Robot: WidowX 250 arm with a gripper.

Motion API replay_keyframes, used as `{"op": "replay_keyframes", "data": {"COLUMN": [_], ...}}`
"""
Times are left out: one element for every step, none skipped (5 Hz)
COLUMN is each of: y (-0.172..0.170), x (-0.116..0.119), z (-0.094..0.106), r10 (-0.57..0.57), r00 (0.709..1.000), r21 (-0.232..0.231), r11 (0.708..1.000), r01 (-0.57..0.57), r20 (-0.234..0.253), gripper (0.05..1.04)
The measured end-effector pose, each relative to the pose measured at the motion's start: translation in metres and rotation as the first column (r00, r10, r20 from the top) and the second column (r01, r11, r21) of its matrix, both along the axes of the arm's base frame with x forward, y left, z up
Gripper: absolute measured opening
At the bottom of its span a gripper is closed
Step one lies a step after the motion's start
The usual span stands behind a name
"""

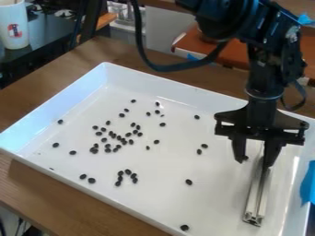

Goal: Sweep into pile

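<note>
Fingers (239,150) apart, one at the metal bar (253,200), black beans (91,180) mostly off to one side.

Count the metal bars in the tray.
1: the metal bar lies at the right side of the tray, running from below the claw toward the near edge. Something more could be hidden behind the claw.

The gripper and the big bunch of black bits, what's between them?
In the camera view, a few loose black bits lie scattered on the white tray between the gripper and the bunch.
</note>
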State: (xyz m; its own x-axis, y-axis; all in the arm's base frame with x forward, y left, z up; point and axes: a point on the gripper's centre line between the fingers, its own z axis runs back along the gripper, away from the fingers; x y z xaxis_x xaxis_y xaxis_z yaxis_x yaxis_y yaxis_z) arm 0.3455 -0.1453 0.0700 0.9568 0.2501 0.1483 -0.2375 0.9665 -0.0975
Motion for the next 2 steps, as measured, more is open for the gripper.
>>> {"op": "replay_keyframes", "data": {"y": [0.0004, 0.0042], "x": [0.0, -0.0019], "z": [-0.0003, -0.0006], "r10": [-0.011, -0.011], "r00": [1.0, 1.0], "r21": [0.001, -0.003], "r11": [1.0, 1.0], "r01": [0.011, 0.011], "r20": [0.0, -0.025], "gripper": [0.213, 0.113]}}
